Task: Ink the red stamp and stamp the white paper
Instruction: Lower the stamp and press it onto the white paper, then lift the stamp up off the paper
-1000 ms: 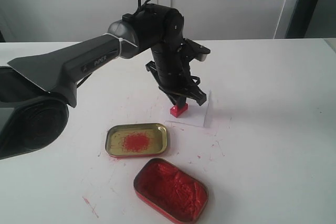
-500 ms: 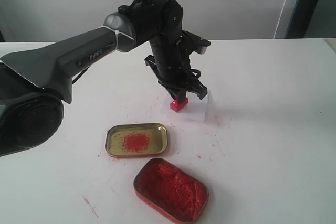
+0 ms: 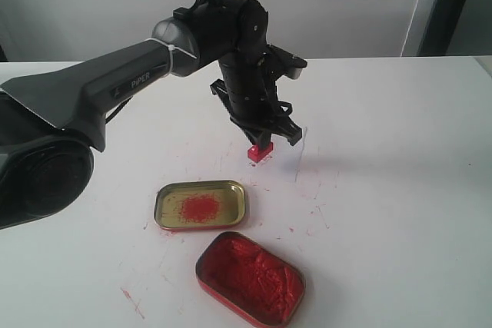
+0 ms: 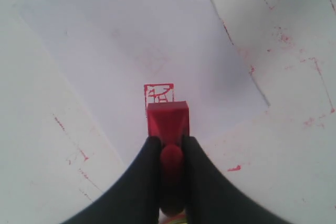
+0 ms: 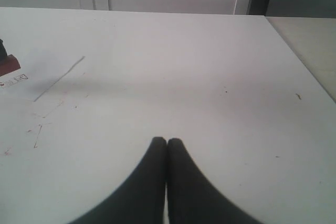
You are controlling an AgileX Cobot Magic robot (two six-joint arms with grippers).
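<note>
My left gripper is shut on the handle of the red stamp, which points base down over the white paper. A square red print shows on the paper just past the stamp's base. In the exterior view the paper is faint against the table, right of the stamp. My right gripper is shut on nothing, low over bare table. Its view catches the stamp at the left edge.
A gold tin lid with a red smear lies near the front. A red tin of ink paste sits in front of it. Red ink flecks mark the table round the paper. The table's right edge shows in the right wrist view.
The left gripper has lifted the stamp a little. The paper's right edge, which stood up a second ago, has dropped back flat.
</note>
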